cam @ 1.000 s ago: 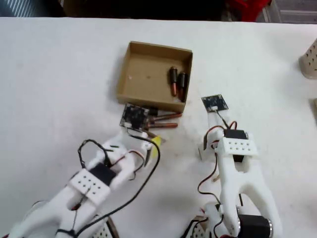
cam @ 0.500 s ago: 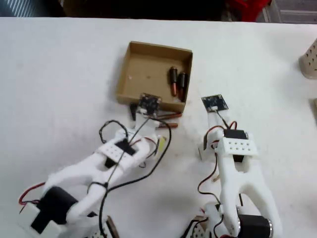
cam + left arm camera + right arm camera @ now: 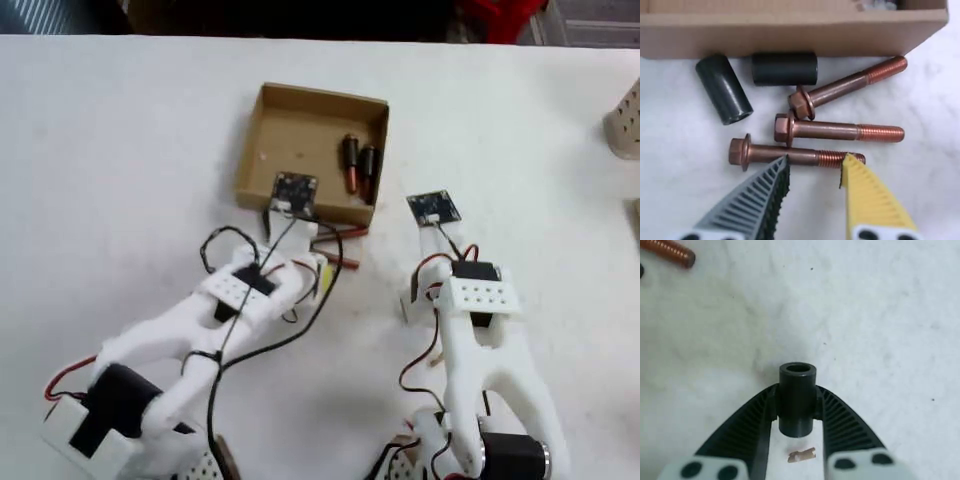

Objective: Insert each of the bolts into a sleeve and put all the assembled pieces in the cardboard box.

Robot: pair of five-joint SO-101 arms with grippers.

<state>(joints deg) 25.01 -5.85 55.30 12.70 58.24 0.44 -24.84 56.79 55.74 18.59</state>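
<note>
Left wrist view: the left gripper [image 3: 816, 165] is open. Its tips sit at the near side of the nearest bolt [image 3: 790, 154], and that bolt lies across the gap. I think the fingers would shut along the bolt, not across it, so they could just shove it or let it roll away. The middle bolt [image 3: 840, 132] lies just beside it, so a finger could bump that one too.

The right gripper [image 3: 797, 390] is clamped on a sleeve [image 3: 797, 402], to the right of the box [image 3: 290, 150]. If a bolt goes in hard or crooked, the sleeve may slip out.

Now count. Three loose bolts lie on the table [image 3: 120, 120], just near the box; the far bolt [image 3: 855, 82] is the third. Two loose sleeves lie left of them, a slanted sleeve [image 3: 723, 90] and a straight sleeve [image 3: 785, 68] by the box wall. With the held one, that makes three sleeves. Two done pieces [image 3: 351, 163] lie in the one box, on its right side.
</note>
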